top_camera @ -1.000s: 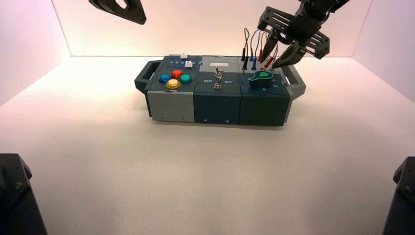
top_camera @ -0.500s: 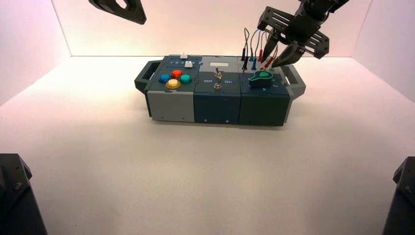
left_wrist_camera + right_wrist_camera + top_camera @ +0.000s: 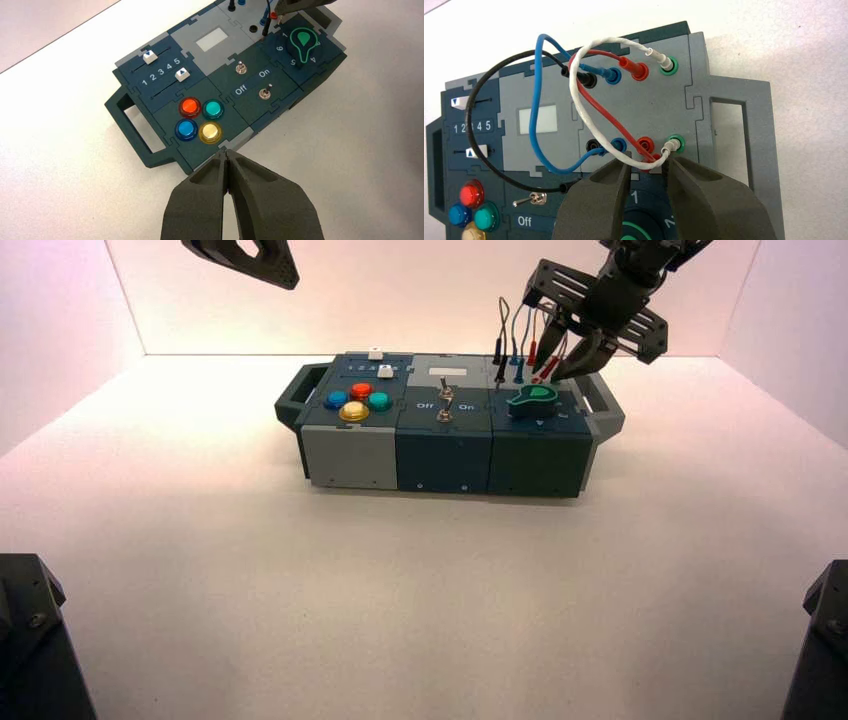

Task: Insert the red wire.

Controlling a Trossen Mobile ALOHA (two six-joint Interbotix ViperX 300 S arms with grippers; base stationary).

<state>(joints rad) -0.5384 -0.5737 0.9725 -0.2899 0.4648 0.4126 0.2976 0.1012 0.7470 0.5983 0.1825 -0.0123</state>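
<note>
Over at the right end of the dark-blue and grey plastic box (image 3: 445,465) on the pale counter (image 3: 400,590), the right gripper (image 3: 550,371) is above the socket panel, just behind the green-topped knob (image 3: 537,395). Its jaws stand apart. The thin red wire with red plugs (image 3: 610,117) has one end in the red-ringed socket of the far row (image 3: 640,71); its other plug (image 3: 652,161) is loose, lying between those jaws, near the bare red socket of the near row (image 3: 645,145). The left gripper (image 3: 226,152) waits at the box's left side, jaws together.

I'd judge the step in hand is picking up that loose plug. To do it well, I'd centre the jaws on the plug's stiff body, not on the cord, and close gently. The white lead (image 3: 591,125) loops across the red one, its plug (image 3: 671,145) seated in the green-ringed socket alongside, so the jaws could easily pinch or tug that too. Then I'd stand the plug upright over the red socket, line up its tip, and push straight down, leaving the cord slack.
</note>
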